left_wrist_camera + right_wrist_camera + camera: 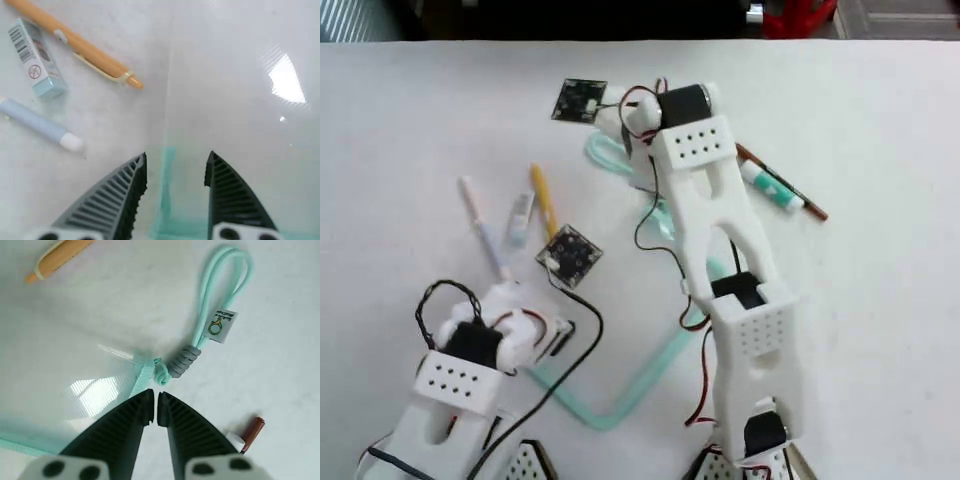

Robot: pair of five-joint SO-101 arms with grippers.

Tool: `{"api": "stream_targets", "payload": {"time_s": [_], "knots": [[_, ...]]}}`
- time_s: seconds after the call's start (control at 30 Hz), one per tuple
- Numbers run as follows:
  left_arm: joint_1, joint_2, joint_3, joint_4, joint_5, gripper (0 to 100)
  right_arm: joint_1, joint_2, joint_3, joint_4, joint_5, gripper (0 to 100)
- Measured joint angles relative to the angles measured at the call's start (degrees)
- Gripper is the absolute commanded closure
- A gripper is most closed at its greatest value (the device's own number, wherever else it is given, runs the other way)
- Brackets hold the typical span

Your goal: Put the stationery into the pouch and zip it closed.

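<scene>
– White desk (880, 100) all over, dark strip of room along the far side. Where is the pouch?

– Lying flat between the two arms: a clear pouch (620, 405) with mint-green edging. The left pincer (177, 157) hangs just above it, spread wide, one jaw on each side of the green edge.

– And the right pincer (155, 394)?

– Narrow, only a slit between the jaws. Its tips sit just beside the knot where the mint cord loop (220, 290) joins the pouch's corner. I can't tell whether anything is pinched there.

– Any writing?

– A small white tag (222, 326) hangs on the cord above a grey wrap (185, 359); it has a ring emblem and a line of print too small to make out. A little pale-blue box (35, 57) carries a barcode and a round red symbol.

– Where is the stationery?

– That box lies between an orange pen (75, 42) and a blue pen with a white tip (35, 122), all three beside the pouch's left edge and, as far as I can tell, outside it. A brown pencil (810, 205) and a white-and-green tube (760, 183) lie touching on the far right, beyond the right arm.
</scene>
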Motion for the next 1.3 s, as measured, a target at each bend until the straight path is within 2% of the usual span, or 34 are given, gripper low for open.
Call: {"api": "stream_targets", "payload": {"time_s": [0.13, 0.2, 0.33, 0.57, 0.77, 0.87, 1.0, 1.07, 1.2, 1.3], "knots": [[0.8, 0.0, 0.0, -0.1, 0.7, 80, 1.8, 1.8, 3.5, 0.0, -6.6, 71.4], [0.7, 0.0, 0.0, -0.1, 0.8, 80, 3.8, 4.0, 3.8, 0.0, -11.3, 64.9], [-0.9, -0.1, -0.6, -0.1, 1.5, 80, 5.8, 6.3, 5.6, -0.1, -15.7, 65.9], [-9.1, -12.7, -1.2, 4.1, 7.2, 80, 0.3, 6.5, 10.3, -0.1, -16.4, 66.0], [-9.1, -32.4, 6.9, 8.0, 7.3, 80, 0.4, 11.6, 8.7, -0.1, -16.8, 66.1], [-9.1, -42.3, 10.1, 10.9, 4.6, 80, 0.3, 15.1, 5.3, 0.1, -16.7, 66.1], [-9.1, -43.0, 10.3, 12.0, 3.2, 80, 0.3, 19.3, 1.8, 0.2, -16.6, 67.0], [-9.1, -43.0, 10.3, 12.0, 3.2, 80, 0.3, 21.0, 0.6, 0.2, -16.5, 72.7], [-9.1, -43.0, 10.6, 12.0, 3.2, 80, -0.6, 22.1, 0.6, 0.3, -16.5, 90.3], [-9.1, -43.0, 10.6, 12.0, 3.2, 80, -0.6, 22.2, 0.2, 0.3, -16.5, 91.3]]}}
